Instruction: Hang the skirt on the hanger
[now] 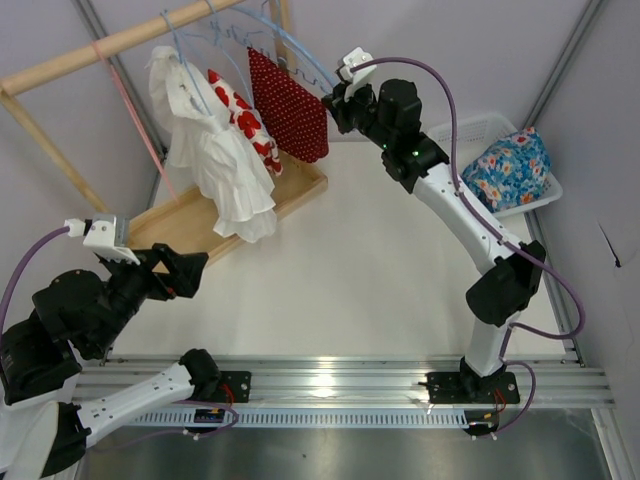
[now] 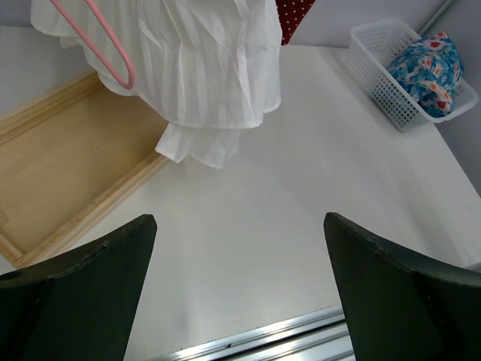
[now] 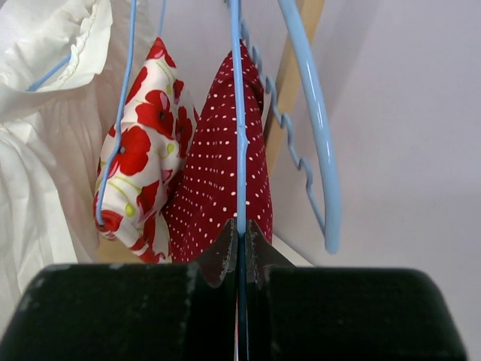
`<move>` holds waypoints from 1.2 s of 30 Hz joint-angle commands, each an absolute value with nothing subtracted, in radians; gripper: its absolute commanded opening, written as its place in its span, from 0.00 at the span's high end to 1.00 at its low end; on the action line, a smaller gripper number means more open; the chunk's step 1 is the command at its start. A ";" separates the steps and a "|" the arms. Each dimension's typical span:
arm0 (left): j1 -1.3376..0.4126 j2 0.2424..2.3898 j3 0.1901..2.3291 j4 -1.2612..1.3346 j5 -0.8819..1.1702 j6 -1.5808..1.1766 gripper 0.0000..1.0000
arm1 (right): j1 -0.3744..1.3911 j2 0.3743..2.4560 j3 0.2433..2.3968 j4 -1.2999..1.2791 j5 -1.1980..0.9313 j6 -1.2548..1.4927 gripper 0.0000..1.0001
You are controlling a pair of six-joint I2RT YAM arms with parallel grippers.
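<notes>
**Skirt hangs at the rail, right gripper clamped on its hanger**

Skirt (image 1: 290, 105), one dark red piece with white dots, hangs in the upper middle of the overhead view, the rightmost of three garments under the wooden rail (image 1: 100, 45). To its left hang one white cloth with red blotches (image 1: 240, 115) and one white garment (image 1: 215, 150), both above the wooden tray (image 1: 170, 215).

In the right wrist view the skirt (image 3: 218, 180) fills the centre. The thin pale-blue hanger (image 3: 239, 113) runs straight down its front as a single bar. The right gripper (image 3: 240, 233) has its two fingers pressed together on the lower end of that bar, with no gap showing. Just right of it hangs one bigger blue hanger with a wavy bar (image 3: 319, 128), bare. The blotched cloth (image 3: 143, 143) sits on a second thin blue hanger, touching the skirt's left side.

The right gripper (image 1: 335, 100) reaches to the skirt's right edge. The left gripper (image 1: 185, 268) hovers high at the left of the frame, well apart from the garments. In its own view the left gripper (image 2: 239, 218) stands wide apart with only the white table (image 2: 285, 188) between its fingers. One pink hanger (image 2: 113, 53) lies against the white garment (image 2: 203, 60). One basket (image 2: 376, 68) at the upper right holds one blue floral garment (image 2: 425, 68).
</notes>
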State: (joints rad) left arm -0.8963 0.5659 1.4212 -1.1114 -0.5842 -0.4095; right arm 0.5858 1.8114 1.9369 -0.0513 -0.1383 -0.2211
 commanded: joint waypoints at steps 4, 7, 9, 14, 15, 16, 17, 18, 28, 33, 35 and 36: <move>-0.891 0.583 1.447 -1.115 -0.597 -0.431 0.00 | 0.543 1.883 2.129 0.040 -0.294 -0.186 1.00; -0.891 0.587 1.447 -1.117 -0.595 -0.437 0.00 | 0.537 1.905 2.148 0.038 -0.340 -0.169 1.00; -0.891 0.594 1.448 -1.117 -0.601 -0.437 0.01 | 0.538 1.907 2.134 0.052 -0.377 -0.184 1.00; -0.891 0.614 1.471 -1.129 -0.600 -0.437 0.01 | 0.538 1.911 2.126 0.054 -0.420 -0.184 1.00; -0.891 0.617 1.474 -1.134 -0.603 -0.437 0.01 | 0.538 1.910 2.122 0.052 -0.425 -0.190 1.00; -0.891 0.620 1.477 -1.134 -0.604 -0.437 0.01 | 0.538 1.905 2.114 0.055 -0.413 -0.193 1.00; -0.891 0.620 1.476 -1.132 -0.606 -0.437 0.01 | 0.538 1.888 2.085 0.064 -0.402 -0.190 1.00; -0.891 0.621 1.476 -1.129 -0.604 -0.437 0.00 | 0.538 1.878 2.063 0.080 -0.372 -0.175 1.00; -0.891 0.667 1.480 -1.100 -0.583 -0.400 0.01 | 0.534 1.744 1.891 0.202 -0.198 -0.097 1.00; -0.891 0.681 1.474 -1.085 -0.571 -0.394 0.01 | 0.534 1.694 1.830 0.256 -0.248 -0.109 1.00; -0.891 0.681 1.471 -1.080 -0.569 -0.396 0.01 | 0.535 1.668 1.802 0.281 -0.252 -0.106 1.00; -0.891 0.681 1.470 -1.080 -0.566 -0.396 0.01 | 0.534 1.664 1.796 0.287 -0.250 -0.104 1.00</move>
State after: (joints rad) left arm -0.8963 0.6712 1.4532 -1.1164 -0.5842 -0.4175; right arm 0.5335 1.7561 1.7924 0.0937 -0.2363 -0.1120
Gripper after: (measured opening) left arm 0.994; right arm 0.034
